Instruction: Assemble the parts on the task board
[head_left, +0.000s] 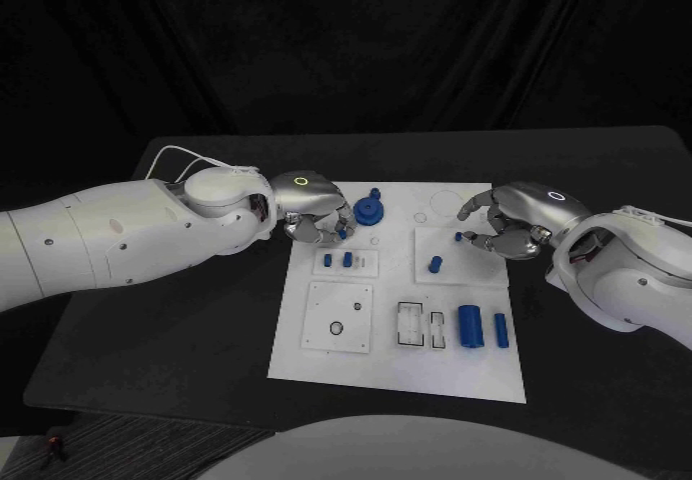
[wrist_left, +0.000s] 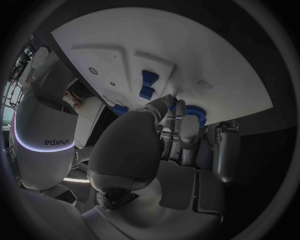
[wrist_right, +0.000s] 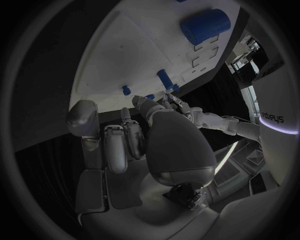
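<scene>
Nearest me on the task board (head_left: 418, 385), a large blue cylinder (head_left: 470, 324) and a slim pin (head_left: 502, 330) lie loose, unassembled. Farther, my right hand (head_left: 508, 228) hovers over a small blue peg (head_left: 459, 237); my left hand (head_left: 312, 215) curls near the blue gear (head_left: 371, 209), grip unclear.

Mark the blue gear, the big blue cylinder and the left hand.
blue gear (head_left: 372, 209), head view, its round top.
big blue cylinder (head_left: 470, 325), head view, mid-body.
left hand (head_left: 307, 205), head view, back of the hand.

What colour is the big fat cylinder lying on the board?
Blue. The cylinder shows best in the head view, lying on the white board.
</scene>
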